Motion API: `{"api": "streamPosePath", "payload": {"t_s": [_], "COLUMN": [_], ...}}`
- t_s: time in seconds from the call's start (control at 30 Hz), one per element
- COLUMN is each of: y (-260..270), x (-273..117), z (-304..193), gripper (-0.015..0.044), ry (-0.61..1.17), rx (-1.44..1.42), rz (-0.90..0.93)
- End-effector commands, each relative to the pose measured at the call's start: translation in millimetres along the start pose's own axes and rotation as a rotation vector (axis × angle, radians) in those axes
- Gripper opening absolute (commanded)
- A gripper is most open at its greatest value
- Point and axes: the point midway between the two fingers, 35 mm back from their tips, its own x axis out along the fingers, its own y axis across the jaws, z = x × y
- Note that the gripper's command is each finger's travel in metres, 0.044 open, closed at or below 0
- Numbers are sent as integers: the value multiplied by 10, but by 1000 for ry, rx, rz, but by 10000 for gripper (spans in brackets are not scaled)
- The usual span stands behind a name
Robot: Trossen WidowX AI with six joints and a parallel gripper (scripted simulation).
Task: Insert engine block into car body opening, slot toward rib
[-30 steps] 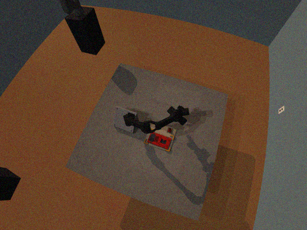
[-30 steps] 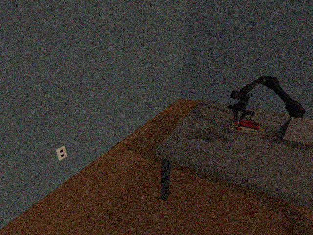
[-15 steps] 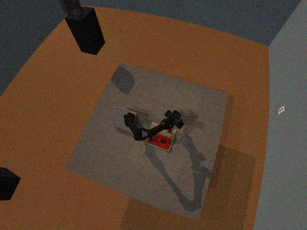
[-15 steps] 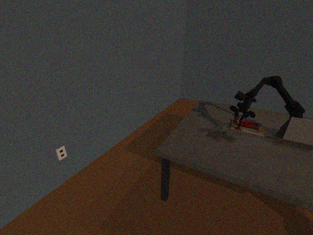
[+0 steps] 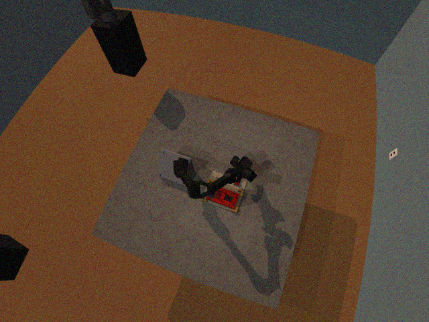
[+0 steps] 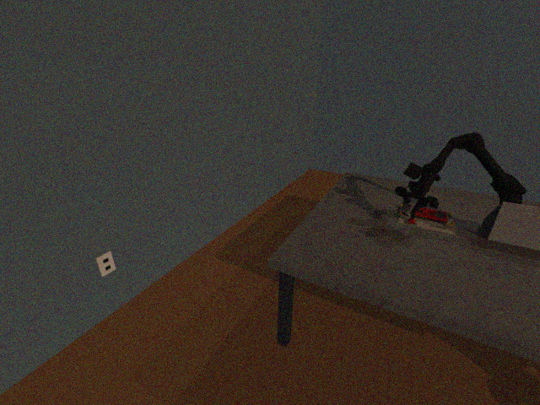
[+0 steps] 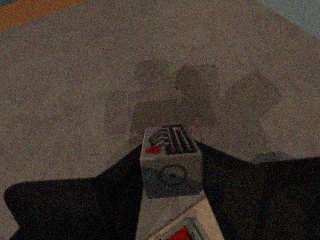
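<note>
The grey engine block (image 7: pixel 172 175) is between my gripper's (image 7: pixel 171 156) (image 6: pixel 407 211) two black fingers. The gripper is shut on it. Dark slots show on the block's upper face, a round mark on its near face, and a small red patch at its left edge. The red car body (image 5: pixel 221 196) (image 6: pixel 431 214) lies on a light base with yellow corners. The block is held close over the pale end of that base; its height and any contact are unclear. In the wrist view, only a red corner (image 7: pixel 179 234) shows below the block. The opening and rib cannot be made out.
A pale plate (image 5: pixel 169 165) (image 6: pixel 516 224) lies by the arm's base on the grey table (image 5: pixel 138 208) (image 6: pixel 392 278). The arm reaches over the left part of the car body in the top view. Arm shadows cross the table.
</note>
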Motion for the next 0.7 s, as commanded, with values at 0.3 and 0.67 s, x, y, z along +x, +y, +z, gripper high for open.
{"api": "streamPosePath", "payload": {"t_s": [0.3, 0.67], "y": [40, 42], "x": [174, 307], "z": [-162, -285], "gripper": [0, 0], "ry": [1, 2], "rx": [-5, -5], "rz": [9, 9]}}
